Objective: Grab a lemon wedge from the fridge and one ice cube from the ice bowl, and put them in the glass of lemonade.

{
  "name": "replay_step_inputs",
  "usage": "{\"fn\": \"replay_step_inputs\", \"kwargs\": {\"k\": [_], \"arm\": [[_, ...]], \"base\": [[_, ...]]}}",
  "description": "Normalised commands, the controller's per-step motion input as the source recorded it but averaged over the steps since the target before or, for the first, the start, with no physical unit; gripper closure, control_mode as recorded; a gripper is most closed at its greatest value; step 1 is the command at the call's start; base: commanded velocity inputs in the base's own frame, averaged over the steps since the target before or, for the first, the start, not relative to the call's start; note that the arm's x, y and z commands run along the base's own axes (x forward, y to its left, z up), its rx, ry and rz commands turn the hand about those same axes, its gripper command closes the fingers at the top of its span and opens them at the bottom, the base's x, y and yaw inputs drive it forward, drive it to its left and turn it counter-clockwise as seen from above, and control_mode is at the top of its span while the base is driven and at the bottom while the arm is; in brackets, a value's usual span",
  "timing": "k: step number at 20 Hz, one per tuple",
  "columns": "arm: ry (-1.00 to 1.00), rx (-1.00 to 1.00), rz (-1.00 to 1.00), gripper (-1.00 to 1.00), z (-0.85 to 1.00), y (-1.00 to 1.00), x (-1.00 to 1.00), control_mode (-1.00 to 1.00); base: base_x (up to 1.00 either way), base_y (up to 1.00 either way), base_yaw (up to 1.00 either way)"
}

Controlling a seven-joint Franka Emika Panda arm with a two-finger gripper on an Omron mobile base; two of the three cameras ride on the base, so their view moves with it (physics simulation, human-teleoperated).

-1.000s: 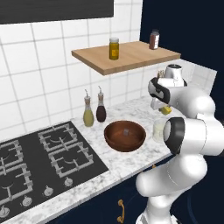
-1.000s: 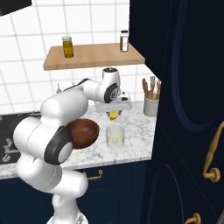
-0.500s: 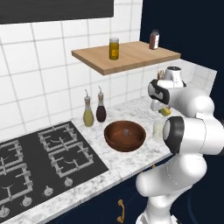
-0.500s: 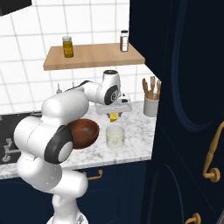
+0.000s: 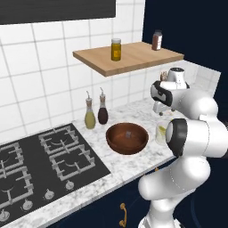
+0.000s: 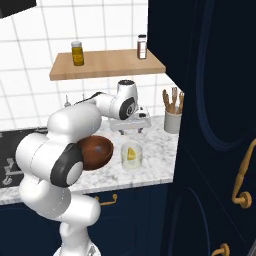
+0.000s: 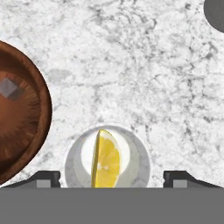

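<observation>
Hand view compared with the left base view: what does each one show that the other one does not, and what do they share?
The hand view alone shows the lemon wedge clearly, lying inside the glass of lemonade, between the open gripper tips.

The left base view alone shows the stove, the oil bottle and vinegar bottle, and the wooden shelf with two jars.

Both show the ice bowl holding one ice cube, the glass and the marble counter.

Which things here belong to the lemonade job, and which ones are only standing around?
Job: lemon wedge inside the glass of lemonade; ice cube in the ice bowl.
Bystanders: two bottles, stove, shelf jars, utensil holder.
</observation>
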Motion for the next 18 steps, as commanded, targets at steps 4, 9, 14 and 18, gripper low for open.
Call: {"fn": "replay_step_inputs", "kwargs": {"k": [4,9,14,18], "arm": [[0.0,0.0,0.0,-1.0,0.0,0.0,0.0,-1.0],[0.0,0.0,0.0,-1.0,0.03,0.0,-0.1,-1.0],[-0.05,0.04,0.01,-1.0,0.33,0.01,-0.2,-1.0],[-0.16,0.03,0.05,-1.0,0.43,0.13,-0.28,-1.0]], "base": [[0.0,0.0,0.0],[0.0,0.0,0.0],[0.0,0.0,0.0],[0.0,0.0,0.0]]}}
